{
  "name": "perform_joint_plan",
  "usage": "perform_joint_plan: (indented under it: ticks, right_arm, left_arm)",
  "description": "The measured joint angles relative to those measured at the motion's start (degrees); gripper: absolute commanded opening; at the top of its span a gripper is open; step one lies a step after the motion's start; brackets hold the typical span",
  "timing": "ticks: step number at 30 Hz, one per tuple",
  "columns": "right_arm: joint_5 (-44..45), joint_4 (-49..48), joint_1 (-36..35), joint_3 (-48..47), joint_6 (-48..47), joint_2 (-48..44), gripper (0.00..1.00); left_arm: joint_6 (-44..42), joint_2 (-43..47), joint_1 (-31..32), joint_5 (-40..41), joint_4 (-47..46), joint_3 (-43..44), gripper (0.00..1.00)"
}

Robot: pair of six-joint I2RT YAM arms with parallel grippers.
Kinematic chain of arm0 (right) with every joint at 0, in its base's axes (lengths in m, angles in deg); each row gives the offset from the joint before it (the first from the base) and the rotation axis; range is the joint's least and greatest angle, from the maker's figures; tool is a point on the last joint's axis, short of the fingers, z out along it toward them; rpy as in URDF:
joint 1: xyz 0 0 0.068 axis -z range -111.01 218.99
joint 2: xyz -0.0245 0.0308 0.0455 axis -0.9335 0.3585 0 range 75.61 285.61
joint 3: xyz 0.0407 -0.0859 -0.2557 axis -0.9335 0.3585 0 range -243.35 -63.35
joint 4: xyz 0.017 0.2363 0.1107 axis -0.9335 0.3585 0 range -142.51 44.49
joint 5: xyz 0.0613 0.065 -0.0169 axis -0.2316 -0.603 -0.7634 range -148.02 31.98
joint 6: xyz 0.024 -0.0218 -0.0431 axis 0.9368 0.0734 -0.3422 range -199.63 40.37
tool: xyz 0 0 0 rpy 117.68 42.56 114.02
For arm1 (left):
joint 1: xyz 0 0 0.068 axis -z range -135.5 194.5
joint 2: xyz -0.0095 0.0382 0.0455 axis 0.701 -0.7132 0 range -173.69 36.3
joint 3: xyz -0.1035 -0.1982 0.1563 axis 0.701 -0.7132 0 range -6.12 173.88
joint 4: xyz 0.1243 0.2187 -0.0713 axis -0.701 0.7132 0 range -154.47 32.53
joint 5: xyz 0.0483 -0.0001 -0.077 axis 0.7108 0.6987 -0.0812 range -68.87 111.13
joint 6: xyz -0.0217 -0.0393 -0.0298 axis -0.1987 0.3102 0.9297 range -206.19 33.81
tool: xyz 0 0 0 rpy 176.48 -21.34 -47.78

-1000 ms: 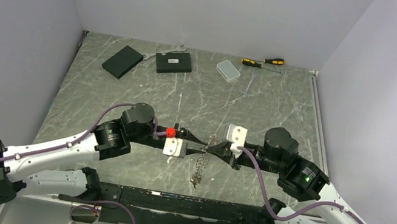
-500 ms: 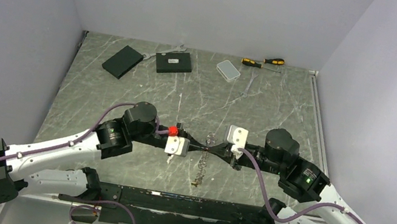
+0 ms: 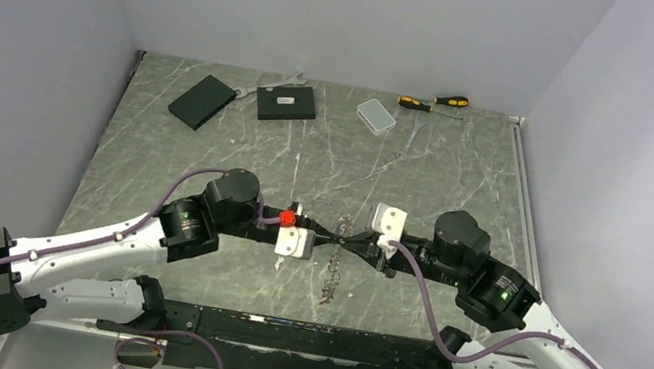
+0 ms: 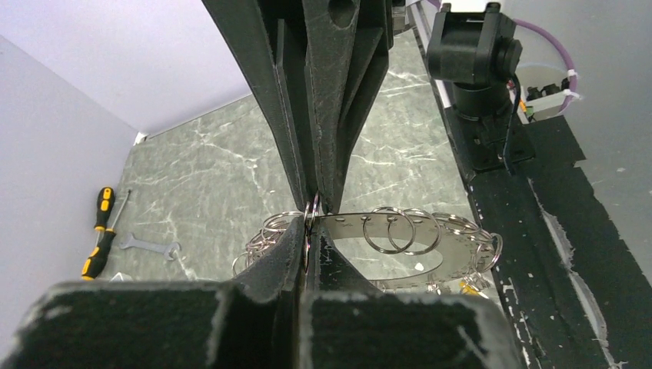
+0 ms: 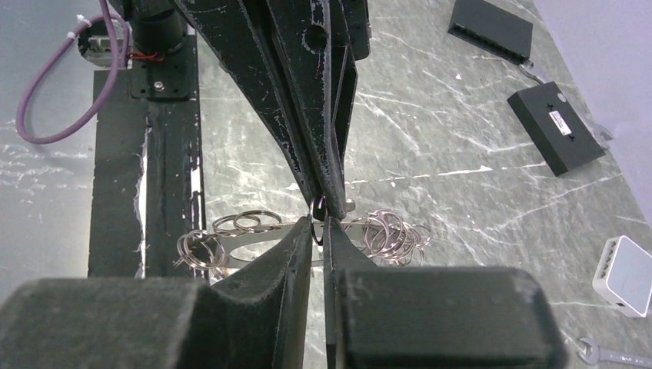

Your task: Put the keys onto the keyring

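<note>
The keyring [image 3: 331,269], a flat silvery oval strip threaded with many small split rings, hangs above the table between my two grippers, which meet tip to tip. My left gripper [image 3: 331,236] is shut on one small ring at the strip's edge [image 4: 311,217]. The strip [image 4: 430,231] runs off to the right in that view. My right gripper [image 3: 353,238] is at the same spot, its jaws parted by a narrow gap with that ring [image 5: 318,209] between them. A yellow-orange tag of the keys [image 4: 468,287] peeks out under the strip's far end. The other keys are too small to make out.
Two black boxes [image 3: 202,101] [image 3: 285,103], a clear plastic box [image 3: 377,115], yellow-handled screwdrivers [image 3: 434,103] and a small wrench [image 4: 150,246] lie along the table's back. The black base rail [image 3: 296,337] runs along the near edge, under the hanging keyring.
The left gripper closed on the ring and stays shut. The right jaws, shut before, have parted slightly. The hanging keyring has shifted a little.
</note>
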Motion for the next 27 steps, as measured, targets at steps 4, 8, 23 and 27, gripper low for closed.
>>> perform_joint_plan:
  ticks: [4,8,23,27]
  right_arm:
    - [0.37,-0.66,0.00,0.00,0.42,0.11,0.21]
    - [0.37,-1.05,0.00,0.00,0.96,-0.04,0.27]
    - [6.47,-3.45,-0.02,3.52,9.03,-2.73,0.49]
    - [12.61,-5.99,-0.02,5.90,14.16,-3.58,0.51]
  left_arm:
    - [-1.55,-0.11,0.00,1.40,0.57,0.00,0.00]
    - [-3.08,-1.16,0.00,2.91,2.84,0.74,0.00]
    - [-7.10,-2.45,-0.04,9.25,9.49,3.02,0.00]
    - [-8.74,-4.57,-0.04,13.18,12.09,5.62,0.00]
